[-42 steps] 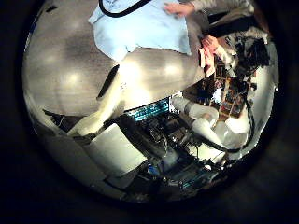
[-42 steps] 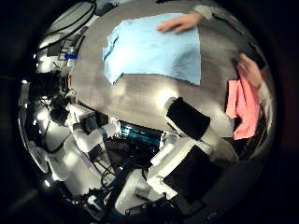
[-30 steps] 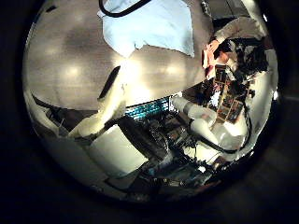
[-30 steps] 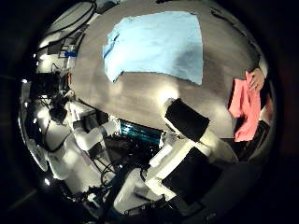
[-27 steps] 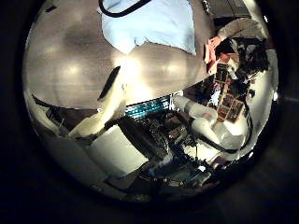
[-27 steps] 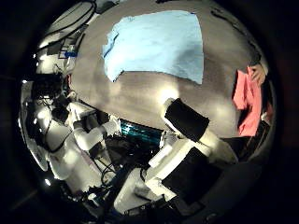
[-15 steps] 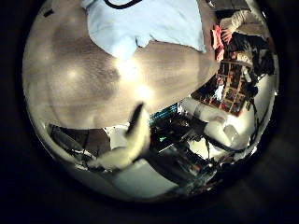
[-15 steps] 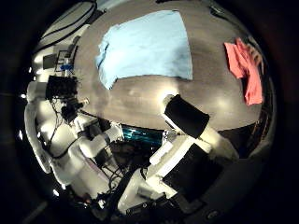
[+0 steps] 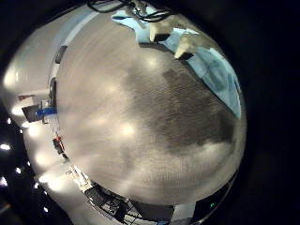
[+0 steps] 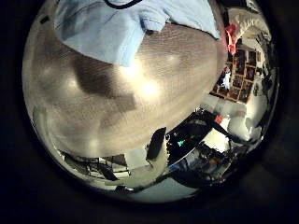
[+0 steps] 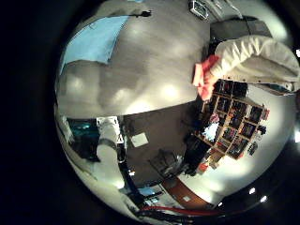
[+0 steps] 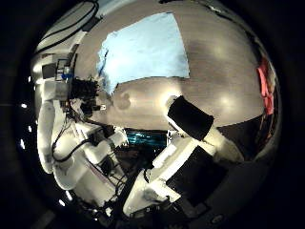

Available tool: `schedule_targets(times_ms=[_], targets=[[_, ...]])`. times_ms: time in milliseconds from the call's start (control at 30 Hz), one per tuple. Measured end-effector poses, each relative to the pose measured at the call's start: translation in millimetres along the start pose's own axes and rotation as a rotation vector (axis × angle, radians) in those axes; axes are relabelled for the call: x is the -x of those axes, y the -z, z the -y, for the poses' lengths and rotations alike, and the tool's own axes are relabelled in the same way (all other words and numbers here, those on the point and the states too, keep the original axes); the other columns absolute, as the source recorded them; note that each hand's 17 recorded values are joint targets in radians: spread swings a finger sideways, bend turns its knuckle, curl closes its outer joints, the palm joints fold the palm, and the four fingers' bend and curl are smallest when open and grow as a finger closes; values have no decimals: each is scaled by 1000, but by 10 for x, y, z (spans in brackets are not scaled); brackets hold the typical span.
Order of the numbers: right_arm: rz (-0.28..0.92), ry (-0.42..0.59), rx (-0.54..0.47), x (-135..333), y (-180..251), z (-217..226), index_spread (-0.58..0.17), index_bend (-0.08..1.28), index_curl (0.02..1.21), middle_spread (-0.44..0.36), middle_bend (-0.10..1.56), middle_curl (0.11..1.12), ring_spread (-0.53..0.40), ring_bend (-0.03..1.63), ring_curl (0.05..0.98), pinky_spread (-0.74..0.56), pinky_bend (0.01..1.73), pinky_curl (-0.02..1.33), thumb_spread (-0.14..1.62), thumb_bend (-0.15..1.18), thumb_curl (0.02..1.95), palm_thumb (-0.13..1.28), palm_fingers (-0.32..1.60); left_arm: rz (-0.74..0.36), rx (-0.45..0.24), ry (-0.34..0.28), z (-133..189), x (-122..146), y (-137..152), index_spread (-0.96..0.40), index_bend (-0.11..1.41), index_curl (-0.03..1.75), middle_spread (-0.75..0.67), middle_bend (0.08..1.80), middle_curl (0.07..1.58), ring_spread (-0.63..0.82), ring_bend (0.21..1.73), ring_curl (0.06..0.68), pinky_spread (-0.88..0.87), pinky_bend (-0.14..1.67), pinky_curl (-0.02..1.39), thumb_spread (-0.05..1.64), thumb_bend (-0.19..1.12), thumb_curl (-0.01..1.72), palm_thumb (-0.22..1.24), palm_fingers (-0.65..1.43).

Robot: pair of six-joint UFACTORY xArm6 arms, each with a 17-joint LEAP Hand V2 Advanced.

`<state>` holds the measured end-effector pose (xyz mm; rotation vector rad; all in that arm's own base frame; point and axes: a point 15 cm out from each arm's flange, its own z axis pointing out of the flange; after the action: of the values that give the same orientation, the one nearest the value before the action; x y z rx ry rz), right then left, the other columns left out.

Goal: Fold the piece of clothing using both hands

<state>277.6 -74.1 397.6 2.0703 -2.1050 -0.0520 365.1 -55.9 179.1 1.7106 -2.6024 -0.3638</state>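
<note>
A piece of clothing [image 12: 143,52] lies spread flat on the table [image 12: 205,57], seen in the right thumb side palm view. It also shows in the left thumb side palm view [image 10: 121,23], the left little finger side palm view [image 9: 220,70] and the right little finger side palm view [image 11: 94,39]. My left hand [image 9: 187,45] is over the bare table beside the clothing, fingers relaxed and holding nothing. My right hand [image 12: 191,119] is above the table away from the clothing, its finger straight and holding nothing. My left hand and arm also show at the clothing's side [image 12: 81,91].
A small cloth [image 11: 204,77] is at the table's far side, away from the clothing; it also shows in the right thumb side palm view [image 12: 265,86] and the left thumb side palm view [image 10: 231,37]. Shelves [image 11: 230,117] stand beyond the table. The table top [image 10: 121,93] between my hands and the clothing is bare.
A person's hand that lay on the clothing has left it. Both palm cameras have moved; the table now fills more of the left thumb side view.
</note>
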Motion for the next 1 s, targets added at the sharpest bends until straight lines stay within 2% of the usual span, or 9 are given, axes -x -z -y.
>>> schedule_targets(times_ms=[300,433,567,633,700,767,800,867,1000], targets=[[1,1,5,0,-25,-6,-414,183,357,-100,301,380,-33,624,150,278,636,4,1266,-14,364,591,432,1,21,4,127,-75,-44,-2,239,364,136,303,397,370,626,172,358,290,330,862,-27,333,177,225],[1,4,4,0,-25,-6,-415,184,356,-100,298,380,-33,621,151,284,632,4,1266,-14,363,591,435,4,45,9,93,-123,-46,-32,276,395,51,361,421,308,601,164,335,217,311,920,-6,343,267,322],[1,5,3,0,-22,-9,-417,185,356,-101,299,381,-33,616,152,290,627,5,1266,-14,363,592,438,20,56,10,104,-132,-20,-112,357,442,-78,511,473,163,609,161,273,140,268,972,-2,353,375,475],[1,7,2,1,-16,-8,-417,188,358,-100,294,380,-33,612,152,292,624,5,1266,-14,363,592,439,29,63,15,108,-105,-4,-184,453,484,-178,677,522,22,655,165,210,96,223,995,0,359,429,647],[2,7,1,2,-15,-7,-417,187,359,-100,291,379,-33,610,153,294,622,6,1266,-14,363,592,441,33,72,17,107,-95,-7,-256,535,532,-265,826,574,-124,723,184,119,114,194,1035,17,366,499,805],[2,7,3,3,-21,-8,-417,184,359,-101,297,381,-34,607,152,295,619,6,1266,-14,363,592,444,33,85,16,95,-92,-13,-317,617,587,-326,946,635,-255,827,231,29,123,174,1085,37,374,569,937],[2,6,4,2,-23,-8,-417,185,359,-101,294,381,-34,607,153,295,619,6,1266,-14,363,592,443,33,92,17,83,-92,-17,-342,634,605,-349,969,647,-300,847,237,-6,137,163,1099,34,375,584,924],[1,6,5,0,-25,-6,-417,183,359,-105,296,382,-34,604,153,296,616,6,1266,-14,363,592,445,33,108,15,53,-92,-27,-390,653,646,-376,1018,691,-384,968,290,-112,186,164,1129,65,405,665,1006],[1,1,6,-1,-46,21,-419,186,361,-107,298,382,-34,599,153,296,611,6,1266,-14,363,592,449,13,144,5,-39,-71,-9,-466,644,732,-416,1021,760,-446,1129,381,-326,366,215,1137,54,459,684,1065]])
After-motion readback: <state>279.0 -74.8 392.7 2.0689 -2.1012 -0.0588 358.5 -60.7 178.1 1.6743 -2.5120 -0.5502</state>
